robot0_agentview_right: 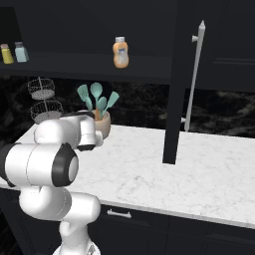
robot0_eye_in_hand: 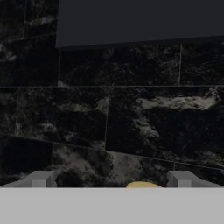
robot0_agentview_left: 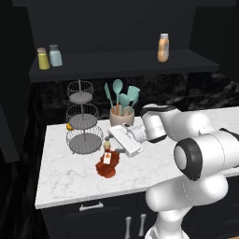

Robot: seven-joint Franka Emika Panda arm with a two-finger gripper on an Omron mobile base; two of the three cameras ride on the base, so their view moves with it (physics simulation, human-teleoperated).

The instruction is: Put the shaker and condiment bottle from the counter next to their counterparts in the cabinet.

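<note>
The dark red condiment bottle (robot0_agentview_left: 106, 164) stands on the white marble counter (robot0_agentview_left: 65, 179) in front of the wire rack. Its yellowish cap (robot0_eye_in_hand: 143, 187) peeks up low between my fingertips (robot0_eye_in_hand: 41, 179). My gripper (robot0_agentview_left: 112, 139) hovers at the cap, jaws open and apart from it, pointing at the dark backsplash. The pale teal shaker (robot0_agentview_left: 55, 55) stands on the cabinet shelf (robot0_agentview_left: 121, 65) right beside the yellow shaker (robot0_agentview_left: 43, 59). The slim orange bottle (robot0_agentview_left: 163, 47) is farther right on that shelf. The right base view shows the teal shaker (robot0_agentview_right: 21, 51) and orange bottle (robot0_agentview_right: 120, 52) too.
A three-tier wire rack (robot0_agentview_left: 83, 122) stands just left of the bottle. A tan holder with teal utensils (robot0_agentview_left: 122, 112) sits behind my hand. An open dark cabinet door with a long silver handle (robot0_agentview_right: 195, 74) hangs over the counter (robot0_agentview_right: 174, 174) at right.
</note>
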